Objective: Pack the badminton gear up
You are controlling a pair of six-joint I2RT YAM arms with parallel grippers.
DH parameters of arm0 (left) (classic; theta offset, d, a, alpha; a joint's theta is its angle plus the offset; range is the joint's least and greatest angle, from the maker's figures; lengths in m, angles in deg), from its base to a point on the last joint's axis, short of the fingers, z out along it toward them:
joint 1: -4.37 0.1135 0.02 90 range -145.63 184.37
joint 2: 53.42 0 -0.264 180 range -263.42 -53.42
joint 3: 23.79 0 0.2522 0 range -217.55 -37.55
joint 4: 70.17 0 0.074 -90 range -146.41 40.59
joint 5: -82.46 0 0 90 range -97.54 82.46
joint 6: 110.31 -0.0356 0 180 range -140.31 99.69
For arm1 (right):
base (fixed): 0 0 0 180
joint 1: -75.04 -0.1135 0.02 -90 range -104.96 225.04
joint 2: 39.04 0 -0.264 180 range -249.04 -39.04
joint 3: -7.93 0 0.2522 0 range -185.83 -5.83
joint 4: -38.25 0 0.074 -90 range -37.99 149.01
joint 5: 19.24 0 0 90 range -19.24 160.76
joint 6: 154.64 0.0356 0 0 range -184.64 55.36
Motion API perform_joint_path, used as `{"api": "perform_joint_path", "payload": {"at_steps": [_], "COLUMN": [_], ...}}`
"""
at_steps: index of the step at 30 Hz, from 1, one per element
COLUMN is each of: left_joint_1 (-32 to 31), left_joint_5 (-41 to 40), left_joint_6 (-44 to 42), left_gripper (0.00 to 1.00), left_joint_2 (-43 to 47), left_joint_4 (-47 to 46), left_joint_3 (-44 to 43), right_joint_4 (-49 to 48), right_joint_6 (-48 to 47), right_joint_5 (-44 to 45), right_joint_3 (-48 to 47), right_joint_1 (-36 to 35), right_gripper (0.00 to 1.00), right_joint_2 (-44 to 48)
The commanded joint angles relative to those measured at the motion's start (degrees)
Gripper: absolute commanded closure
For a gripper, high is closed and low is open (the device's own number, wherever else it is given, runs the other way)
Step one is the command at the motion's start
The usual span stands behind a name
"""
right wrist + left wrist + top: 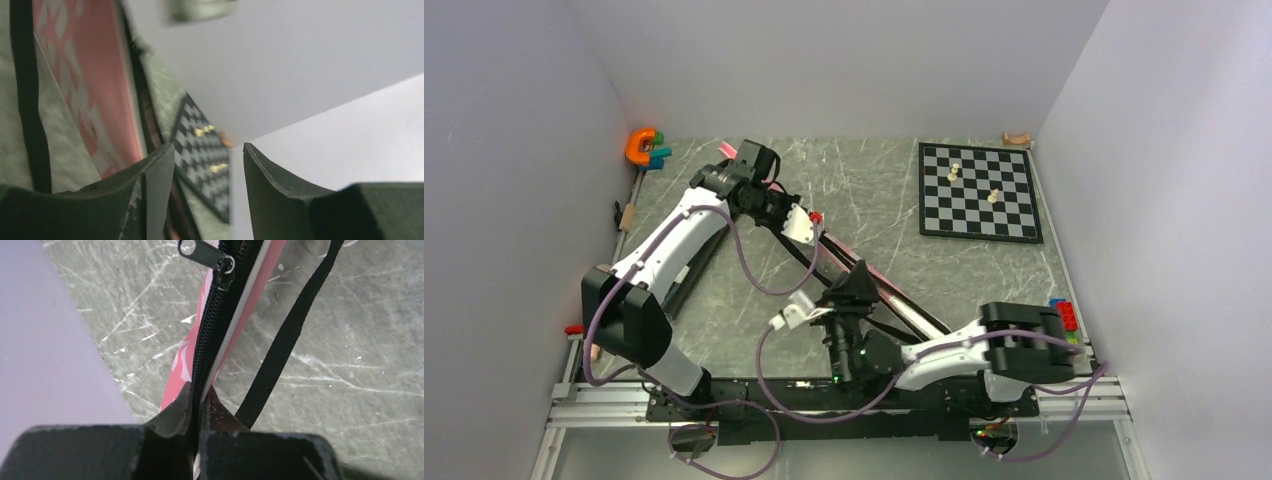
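Pink bag [182, 357] within left hand [199, 412]

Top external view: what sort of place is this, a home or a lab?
Probably a robotics lab test cell: plain pale walls box in a marble-patterned tabletop, the left arm and right arm stand on an aluminium rail, and a chessboard lies as a prop.
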Motion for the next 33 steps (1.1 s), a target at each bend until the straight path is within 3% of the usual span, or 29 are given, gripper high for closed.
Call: {"api": "perform_joint_path", "payload": {"at_steps": [1, 3, 4, 5, 6, 12, 20, 24, 33], "left_joint_1": [-0.2, -0.2, -0.1, 0.1, 0.1, 0.2, 0.1, -0.3, -0.7], "left_joint_5": [-1.8, -1.9, -1.9, -1.8, -1.9, -1.5, -0.7, -0.6, 0.8], "left_joint_6": [8.9, 11.6, 12.1, 12.7, 13.6, 16.5, 20.3, 21.8, 25.2], "left_gripper": [1.0, 1.0, 1.0, 1.0, 1.0, 1.0, 1.0, 1.0, 1.0], "left_joint_2": [5.1, 6.1, 6.3, 6.4, 6.3, 5.9, 6.1, 6.2, 7.5], "left_joint_4": [-15.8, -18.6, -19.3, -19.6, -20.1, -22.2, -24.0, -23.5, -22.4], "left_joint_3": [6.0, 7.3, 7.6, 7.8, 8.0, 8.2, 8.9, 9.1, 10.5], "right_joint_4": [11.3, 50.6, 73.3, 88.5, 92.3, 96.3, 91.9, 92.8, 85.0], "right_joint_6": [22.7, 49.2, 70.3, 85.3, 92.0, 108.0, 119.7, 121.2, 127.0], "right_joint_5": [-0.7, -3.3, -11.5, -18.9, -24.2, -47.9, -70.6, -76.8, -86.3], "right_joint_3": [-6.6, -12.5, -18.1, -22.6, -23.7, -23.7, -18.6, -21.0, -21.0], "right_joint_1": [1.4, 2.6, 4.1, 7.5, 11.2, 29.8, 46.9, 49.2, 51.9], "right_gripper": [0.38, 0.33, 0.31, 0.26, 0.24, 0.17, 0.23, 0.24, 0.32], "right_joint_2": [11.4, 19.2, 22.4, 25.1, 27.7, 36.8, 38.8, 32.3, 23.7]}}
